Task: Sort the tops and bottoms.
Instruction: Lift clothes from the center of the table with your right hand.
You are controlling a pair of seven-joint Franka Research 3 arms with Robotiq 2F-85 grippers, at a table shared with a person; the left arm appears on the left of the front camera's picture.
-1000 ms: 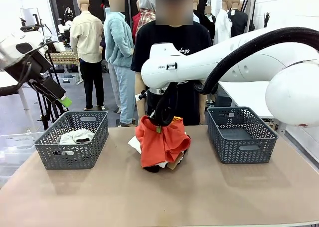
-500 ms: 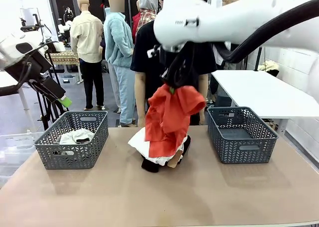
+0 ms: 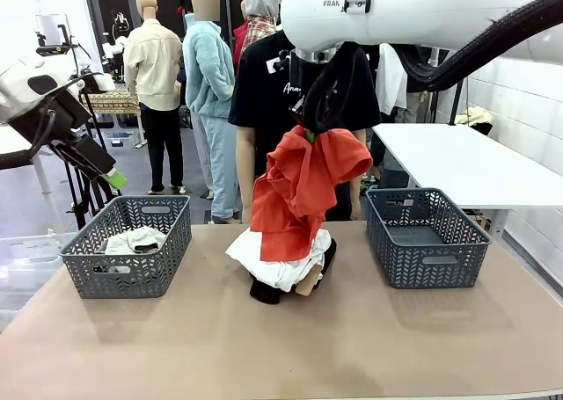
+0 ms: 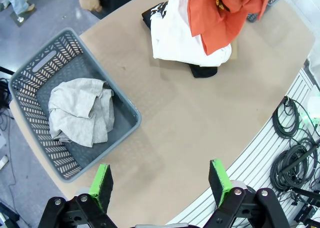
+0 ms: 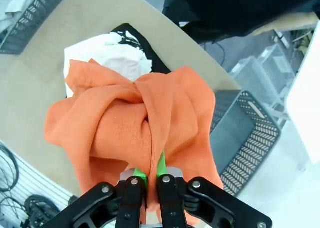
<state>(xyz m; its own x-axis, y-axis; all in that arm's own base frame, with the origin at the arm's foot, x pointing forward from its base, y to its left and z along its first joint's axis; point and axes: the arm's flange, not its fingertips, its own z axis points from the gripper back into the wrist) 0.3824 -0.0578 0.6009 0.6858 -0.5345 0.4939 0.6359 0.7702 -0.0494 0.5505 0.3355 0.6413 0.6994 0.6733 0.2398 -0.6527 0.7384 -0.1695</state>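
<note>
My right gripper (image 3: 307, 133) (image 5: 148, 174) is shut on the orange-red top (image 3: 299, 193) (image 5: 140, 123) (image 4: 222, 12), which hangs bunched high above the table's middle. Below it a white top (image 3: 277, 266) (image 4: 177, 37) (image 5: 112, 60) with black print lies over a black garment (image 3: 264, 290) (image 4: 202, 71), probably the bottoms, in a small pile. My left gripper (image 3: 113, 178) (image 4: 162, 183) hangs open high at the left, above the near edge of the table beside the left basket (image 3: 130, 246) (image 4: 65, 112).
The left grey basket holds a crumpled light-grey cloth (image 4: 82, 112) (image 3: 134, 239). The right grey basket (image 3: 427, 236) (image 5: 245, 138) looks empty. A person in a black T-shirt (image 3: 264, 83) stands behind the table's far edge. Cables (image 4: 295, 153) lie past the near edge.
My right arm has lifted the orange-red top from the pile up into the air, baring the white top underneath. The left arm has not moved.
</note>
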